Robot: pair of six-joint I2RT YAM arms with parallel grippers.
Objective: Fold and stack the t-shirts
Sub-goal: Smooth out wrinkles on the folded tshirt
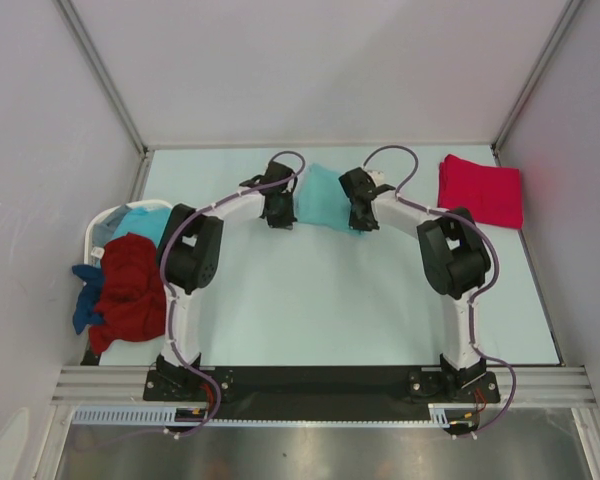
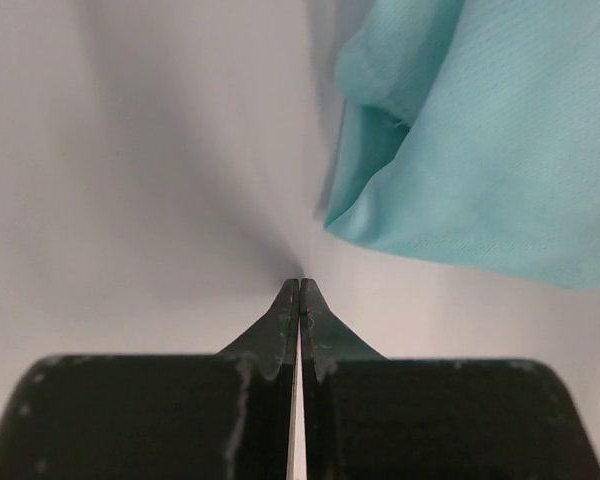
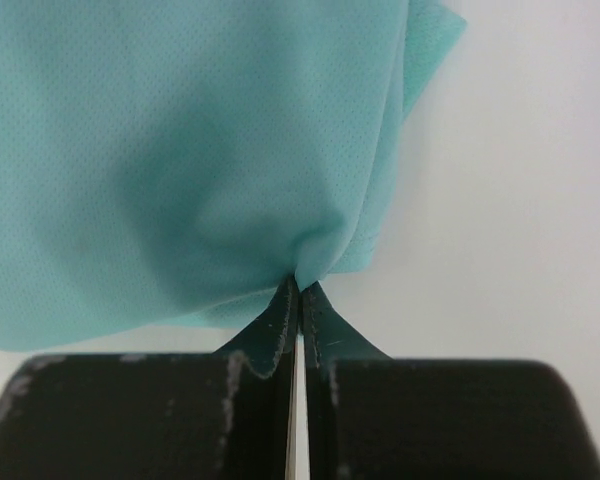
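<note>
A light teal t-shirt (image 1: 325,195) lies bunched at the middle back of the table, between my two grippers. My left gripper (image 1: 278,215) (image 2: 300,283) is shut with nothing between its tips; the teal cloth (image 2: 480,150) lies just ahead and to its right, apart from them. At the shirt's right side, my right gripper (image 1: 363,218) (image 3: 300,283) is shut on a pinched bit of the teal cloth (image 3: 180,150). A bright pinkish-red t-shirt (image 1: 480,190) lies folded at the back right.
A white laundry basket (image 1: 100,225) stands at the left edge with a light blue shirt (image 1: 145,222) in it. A dark red shirt (image 1: 130,290) and a blue one (image 1: 85,300) hang over its near side. Metal frame posts stand at the back corners.
</note>
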